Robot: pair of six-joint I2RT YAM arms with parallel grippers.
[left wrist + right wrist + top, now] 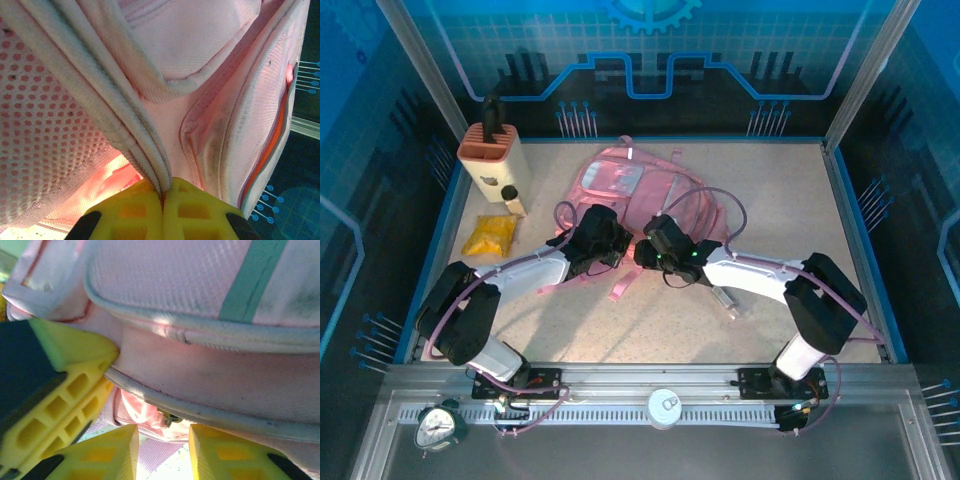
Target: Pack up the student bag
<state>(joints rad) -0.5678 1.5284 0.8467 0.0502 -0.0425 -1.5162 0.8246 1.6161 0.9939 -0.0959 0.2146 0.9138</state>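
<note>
Jaws of the left gripper [162,200] pinch a piped seam of the student bag [612,180]; right gripper [163,452] jaws stand part-open, empty; fabric looks soft, floppy, best held by seams.

Nothing legible anywhere right now. The alarm clock [438,427] shows its dial to the overhead camera, but the numerals are too small to read. Up close, the student bag [200,40] offers plain pink fabric, no readable label.
</note>
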